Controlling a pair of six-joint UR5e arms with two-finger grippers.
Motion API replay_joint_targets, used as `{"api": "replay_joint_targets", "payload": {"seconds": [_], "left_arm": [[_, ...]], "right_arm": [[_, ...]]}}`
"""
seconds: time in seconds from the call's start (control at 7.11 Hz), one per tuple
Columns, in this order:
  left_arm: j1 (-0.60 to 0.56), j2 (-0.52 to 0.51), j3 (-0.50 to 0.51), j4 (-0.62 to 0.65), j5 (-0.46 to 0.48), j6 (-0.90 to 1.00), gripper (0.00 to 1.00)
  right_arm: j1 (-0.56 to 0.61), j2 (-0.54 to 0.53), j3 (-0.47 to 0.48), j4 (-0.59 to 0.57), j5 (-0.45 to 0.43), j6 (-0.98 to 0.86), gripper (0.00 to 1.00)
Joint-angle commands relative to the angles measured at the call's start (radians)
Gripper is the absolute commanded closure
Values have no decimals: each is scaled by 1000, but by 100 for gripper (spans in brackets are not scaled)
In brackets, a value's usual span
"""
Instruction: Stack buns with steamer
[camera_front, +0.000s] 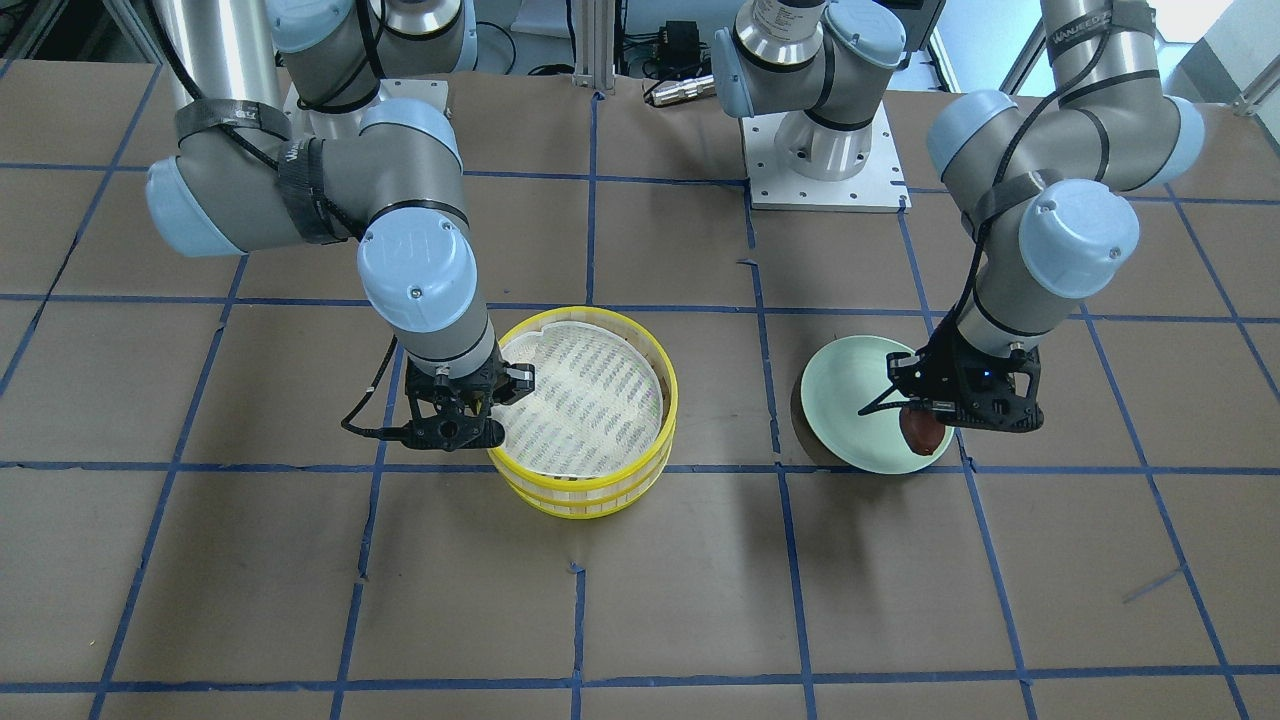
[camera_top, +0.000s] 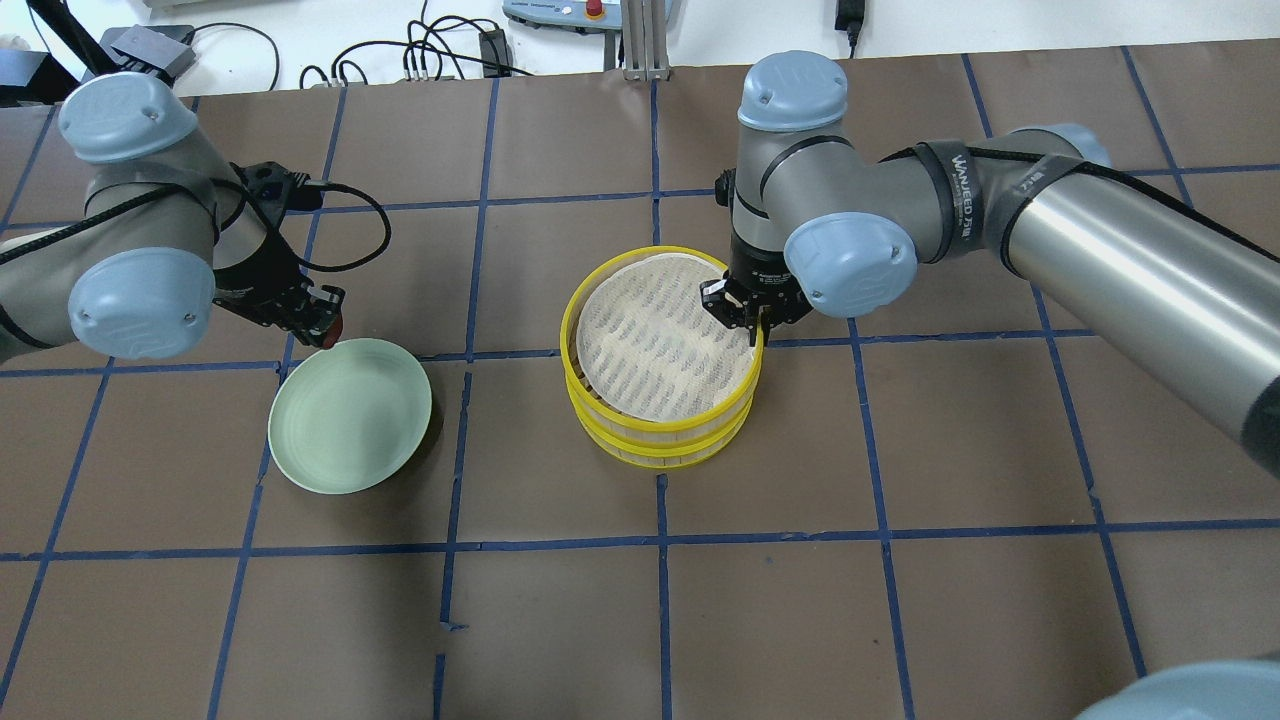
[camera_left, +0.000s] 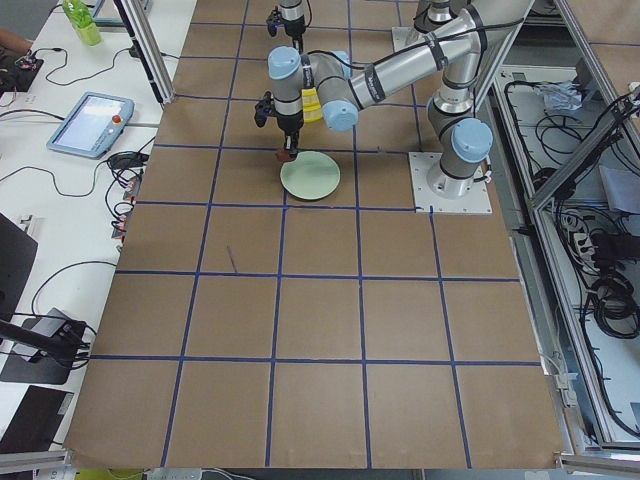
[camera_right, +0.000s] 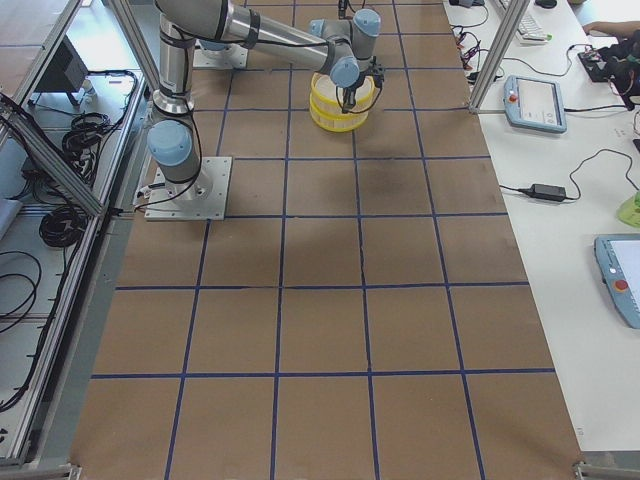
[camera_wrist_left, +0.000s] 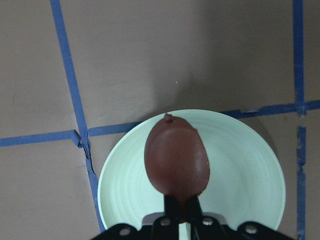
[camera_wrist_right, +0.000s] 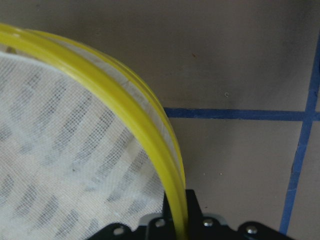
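Note:
My left gripper (camera_front: 925, 428) is shut on the dark reddish-brown bun (camera_wrist_left: 176, 157) and holds it just above the near edge of the pale green plate (camera_top: 350, 415). The bun's pointed end faces away from the fingers, and the plate (camera_wrist_left: 240, 170) under it holds nothing else. The yellow steamer (camera_top: 660, 440) stands mid-table as two stacked tiers, with a white patterned cloth (camera_top: 660, 335) in the top one. My right gripper (camera_top: 745, 318) is shut on the top tier's rim (camera_wrist_right: 100, 75). The white bun is not in view.
The table is brown paper with a blue tape grid (camera_top: 660, 545). The arm bases' white mounting plate (camera_front: 825, 165) stands at the robot's side. Cables and a pendant (camera_top: 590, 8) lie beyond the far edge.

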Motion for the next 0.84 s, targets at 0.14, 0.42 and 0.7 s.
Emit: {"api": "replay_joint_targets", "payload": {"seconds": [0.14,0.42,0.7], "left_arm": [[-101,40,64,-87,-1,-123,85],[-198,40,92,-87,-21,-253,85],[-311,37,113,-75,-58,-421,84]], "right_arm": [[6,1,2,2,-1,-2,68],[6,-1,3,5,-3,-5,0],[-20,-21,-23,7,0,-7,0]]}}
